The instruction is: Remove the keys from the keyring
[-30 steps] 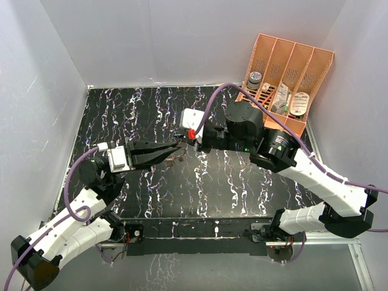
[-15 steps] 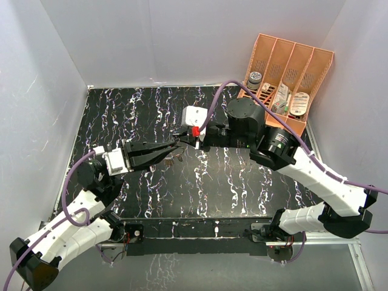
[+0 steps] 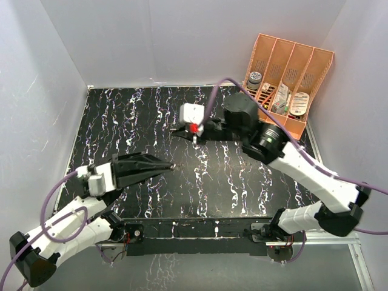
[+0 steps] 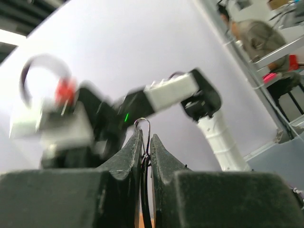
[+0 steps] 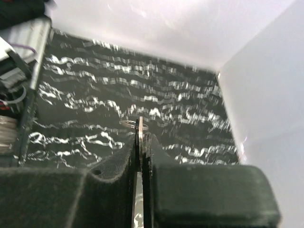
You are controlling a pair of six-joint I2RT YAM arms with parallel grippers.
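Keyring: thin wire loop, edge-on, pinched in the closed fingers of the left gripper, far left of the orange rack. Right gripper, nearer the rack: fingers clamped on a flat key, apparently separated. Next: deposit key, regrasp another; remaining keys unseen.

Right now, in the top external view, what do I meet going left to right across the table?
Left gripper, shut on the keyring → right gripper, shut on a key → orange organizer at the far right corner.
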